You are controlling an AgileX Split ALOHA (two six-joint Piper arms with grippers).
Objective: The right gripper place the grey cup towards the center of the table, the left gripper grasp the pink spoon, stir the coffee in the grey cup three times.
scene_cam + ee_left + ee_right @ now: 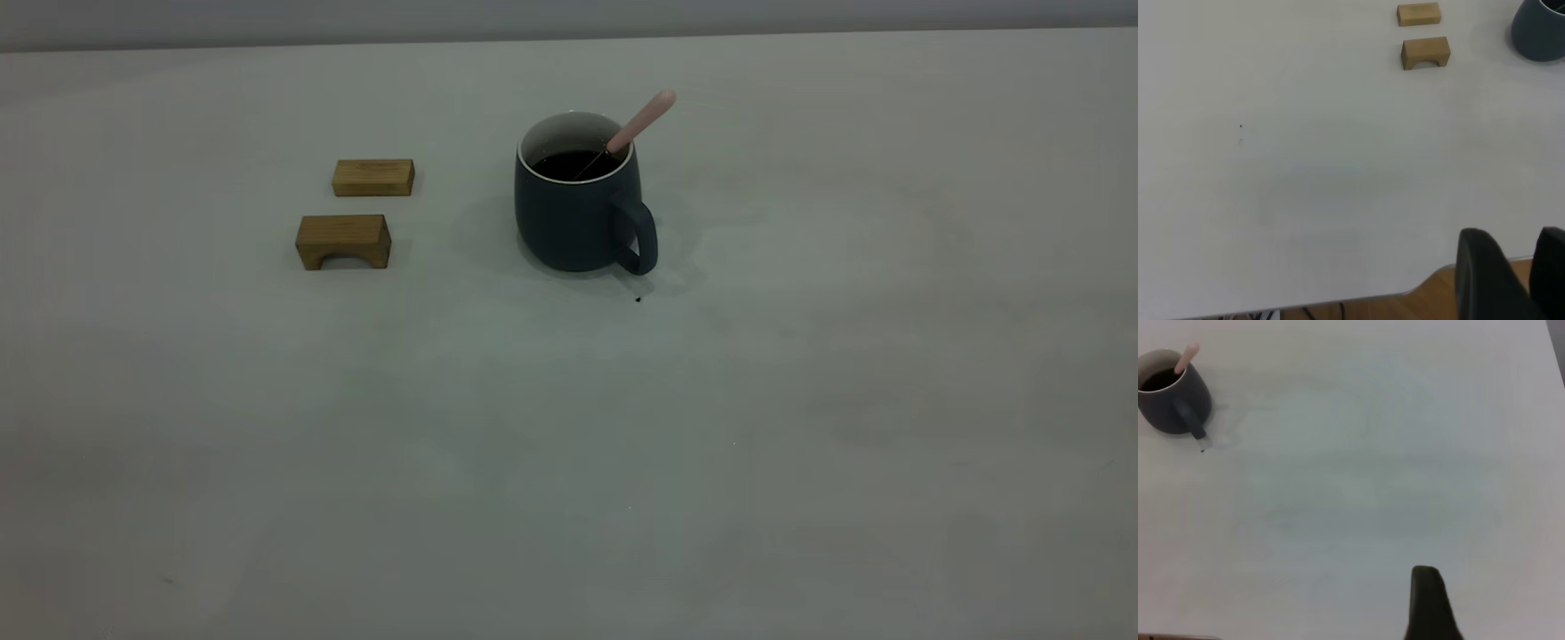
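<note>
Your grey cup (578,209) already stands near the middle of the counter (800,427), coffee (573,164) inside, and the pink spoon (642,122) leans in it, handle tilting up toward the right and far side. Your left claw (1511,280) hangs well back by the near-left counter edge, slightly parted and empty. The right claw (1428,603) is also withdrawn; I cannot tell its state.

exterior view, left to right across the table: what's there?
arched wooden block → flat wooden block → grey cup holding coffee → pink spoon, leaning out over the cup's right rim. Neither arm shows in this view.
</note>
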